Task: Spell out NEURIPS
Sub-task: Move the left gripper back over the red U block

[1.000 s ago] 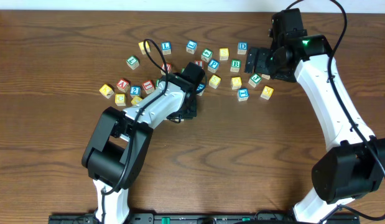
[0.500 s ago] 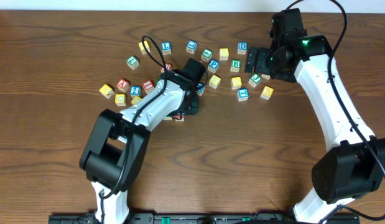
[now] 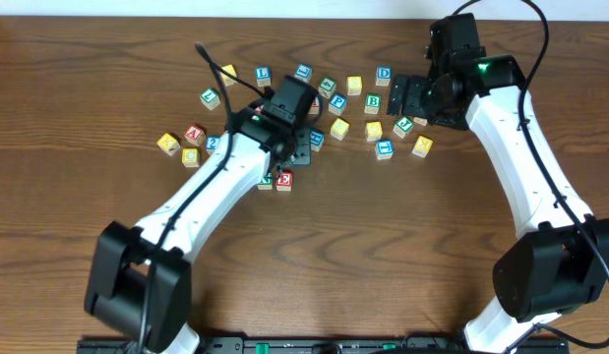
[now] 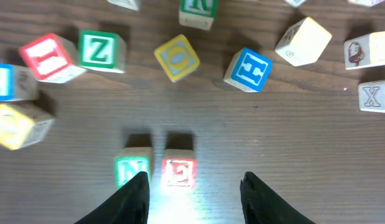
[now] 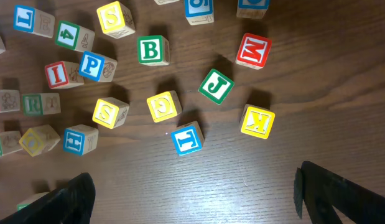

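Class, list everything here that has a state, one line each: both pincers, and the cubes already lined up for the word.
left pincer, open, holding nothing
right pincer, open, holding nothing
green N cube, lying flat, letter up, first in the row
red E cube, lying flat, letter up, beside the N with a narrow gap

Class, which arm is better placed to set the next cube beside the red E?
Probably left: the left gripper hangs open by the red-lettered wooden E cube; right gripper sits beyond the loose cubes.
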